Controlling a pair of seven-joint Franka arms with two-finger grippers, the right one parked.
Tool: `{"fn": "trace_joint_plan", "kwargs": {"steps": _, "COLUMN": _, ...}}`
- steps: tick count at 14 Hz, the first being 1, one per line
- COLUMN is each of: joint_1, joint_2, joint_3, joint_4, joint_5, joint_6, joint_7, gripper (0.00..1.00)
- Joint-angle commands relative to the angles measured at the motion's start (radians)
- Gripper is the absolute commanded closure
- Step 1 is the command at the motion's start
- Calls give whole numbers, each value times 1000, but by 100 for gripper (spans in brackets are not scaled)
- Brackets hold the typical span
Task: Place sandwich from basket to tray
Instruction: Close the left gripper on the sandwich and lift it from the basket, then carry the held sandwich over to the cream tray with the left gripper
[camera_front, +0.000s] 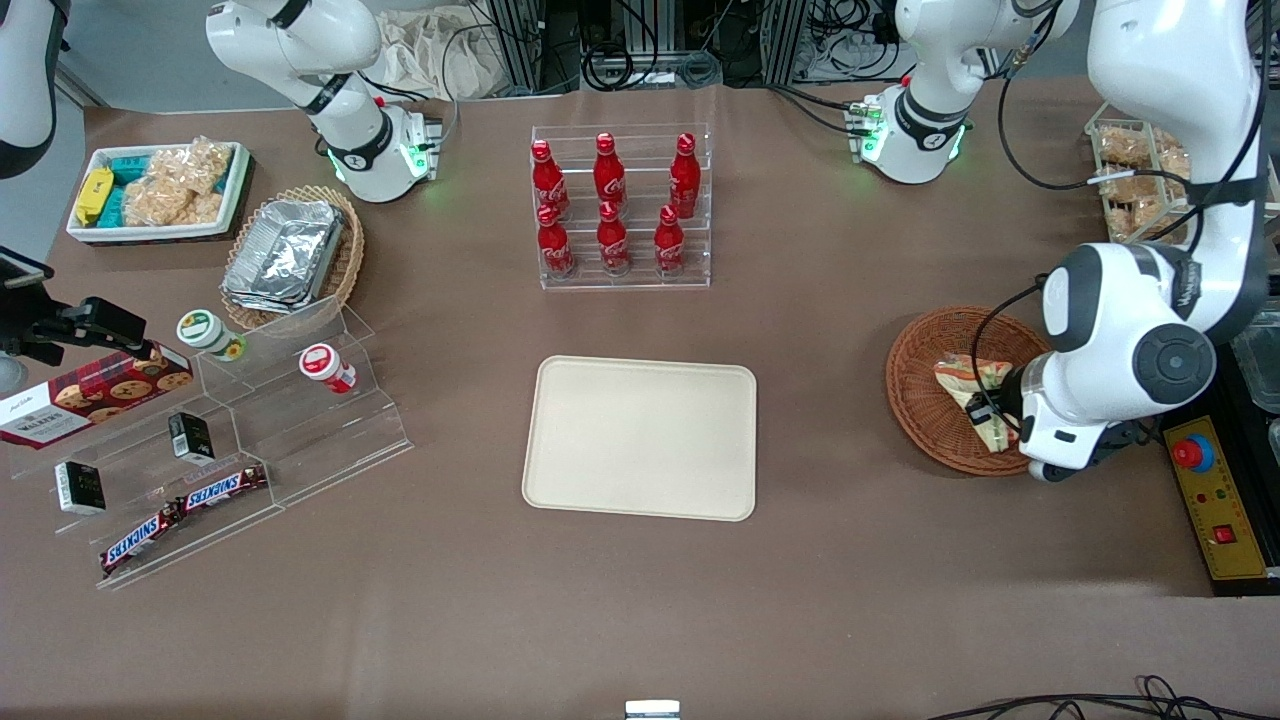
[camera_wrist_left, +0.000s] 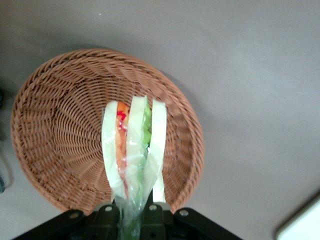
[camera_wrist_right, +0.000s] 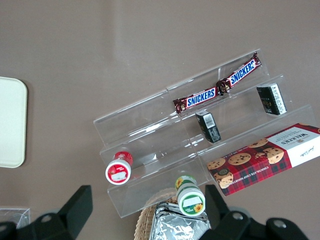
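Note:
The wrapped sandwich is held at the round reddish-brown basket, toward the working arm's end of the table. My left gripper is over the part of the basket nearer the front camera and is shut on the sandwich. In the left wrist view the gripper pinches the narrow wrapped end of the sandwich, with the basket under it. I cannot tell whether the sandwich still touches the basket floor. The cream tray lies empty at mid-table; a corner of it shows in the left wrist view.
A clear rack of red bottles stands farther from the front camera than the tray. A yellow control box lies beside the basket at the table's end. Clear display steps, a foil-container basket and a white snack bin lie toward the parked arm's end.

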Motion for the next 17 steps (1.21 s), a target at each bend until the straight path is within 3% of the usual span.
{"fn": "trace_joint_plan", "kwargs": {"steps": 1, "joint_1": -25, "joint_2": 10, "joint_3": -3, "joint_4": 132, "joint_5": 14, "joint_6": -112, "joint_7": -19, "gripper": 92}}
{"fn": "trace_joint_plan", "kwargs": {"steps": 9, "joint_1": -336, "joint_2": 77, "joint_3": -3, "joint_4": 160, "joint_5": 9, "joint_6": -104, "joint_7": -36, "gripper": 91}}
{"fn": "trace_joint_plan", "kwargs": {"steps": 17, "joint_1": -442, "joint_2": 256, "joint_3": -18, "joint_4": 259, "joint_5": -2, "joint_6": 56, "joint_7": -32, "gripper": 90}}
